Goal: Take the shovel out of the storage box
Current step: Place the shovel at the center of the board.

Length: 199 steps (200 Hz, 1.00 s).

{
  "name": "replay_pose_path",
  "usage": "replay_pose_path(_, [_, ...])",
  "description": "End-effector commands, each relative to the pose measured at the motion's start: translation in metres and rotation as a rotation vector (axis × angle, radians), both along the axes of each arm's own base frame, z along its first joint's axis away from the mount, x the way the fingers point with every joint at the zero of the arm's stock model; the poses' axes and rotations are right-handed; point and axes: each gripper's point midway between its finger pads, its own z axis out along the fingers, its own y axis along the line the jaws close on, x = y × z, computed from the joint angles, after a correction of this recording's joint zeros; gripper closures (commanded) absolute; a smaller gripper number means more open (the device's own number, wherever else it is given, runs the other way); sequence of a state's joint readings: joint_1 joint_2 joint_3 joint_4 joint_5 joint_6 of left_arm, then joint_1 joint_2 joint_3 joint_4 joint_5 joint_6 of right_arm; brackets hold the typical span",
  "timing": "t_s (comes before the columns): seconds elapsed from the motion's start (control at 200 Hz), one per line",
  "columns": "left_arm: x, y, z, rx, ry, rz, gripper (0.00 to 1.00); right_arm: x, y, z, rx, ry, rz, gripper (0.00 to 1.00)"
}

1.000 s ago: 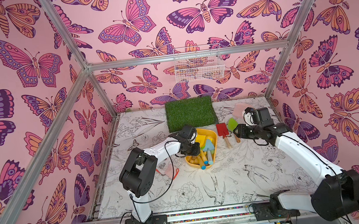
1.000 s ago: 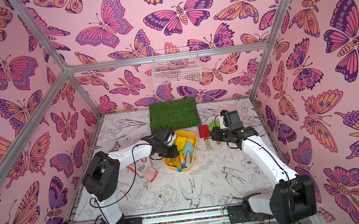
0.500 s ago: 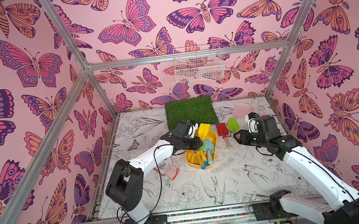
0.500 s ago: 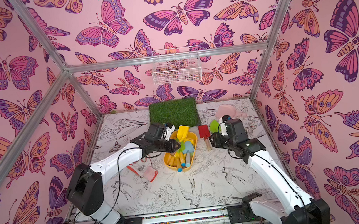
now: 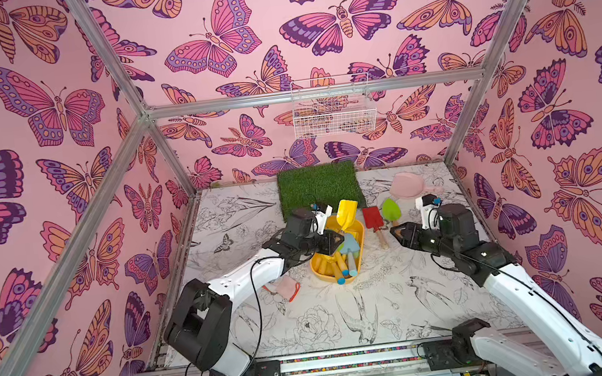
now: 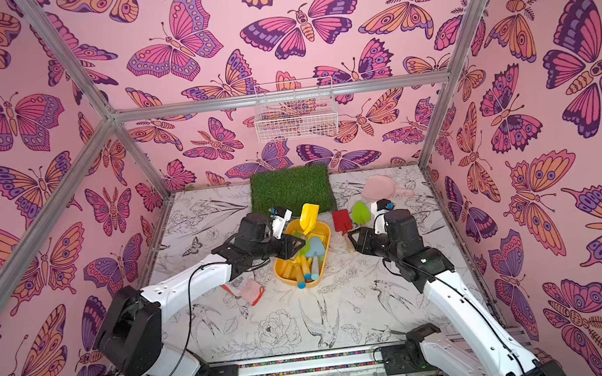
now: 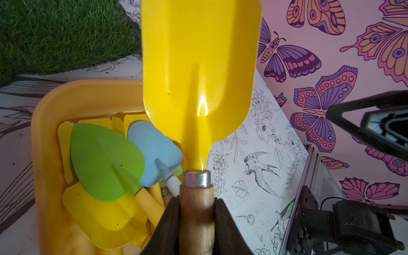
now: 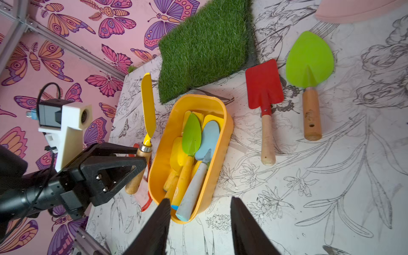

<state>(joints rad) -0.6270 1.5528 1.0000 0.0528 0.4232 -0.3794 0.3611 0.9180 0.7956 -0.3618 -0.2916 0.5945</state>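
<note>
My left gripper point(image 7: 196, 205) is shut on the wooden handle of a yellow shovel point(image 7: 198, 66). It holds the shovel in the air over the storage box point(image 7: 44, 132), a shallow yellow tray. In both top views the yellow blade point(image 5: 347, 212) point(image 6: 310, 216) points toward the back wall, past the box's far rim point(image 5: 317, 267). A green shovel point(image 8: 191, 134), a blue shovel point(image 8: 208, 136) and yellow ones lie in the box. My right gripper point(image 8: 199, 204) is open and empty, hovering right of the box point(image 5: 397, 232).
A red shovel point(image 5: 372, 219) and a green shovel point(image 5: 390, 210) lie on the table right of the box, a pink scoop point(image 5: 406, 184) behind them. A grass mat point(image 5: 318, 185) sits at the back, with a white wire basket point(image 5: 333, 111) on the wall above it. A small pink item point(image 5: 286, 286) lies left of the box.
My left gripper has risen out of the box with the yellow shovel, whose blade now sticks up toward the back. My right gripper has drawn back a little toward the front.
</note>
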Motion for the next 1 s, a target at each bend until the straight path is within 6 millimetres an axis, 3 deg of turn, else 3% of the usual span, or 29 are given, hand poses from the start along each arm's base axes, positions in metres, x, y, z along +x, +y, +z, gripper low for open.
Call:
replay_pose_path(0.0, [-0.001,-0.01,0.029,-0.089,-0.091,-0.042,1.0,-0.001,0.01,0.015,0.062,-0.037,0.028,0.51])
replay_pose_path(0.305, [-0.003,-0.027,0.033,-0.128,-0.113,-0.103,1.0,-0.001,0.01,0.019,0.06,-0.041,0.007,0.42])
replay_pose_path(0.991, [-0.012,-0.057,0.032,-0.131,-0.186,-0.215,1.0,0.013,-0.004,0.016,0.1,0.017,-0.168,0.44])
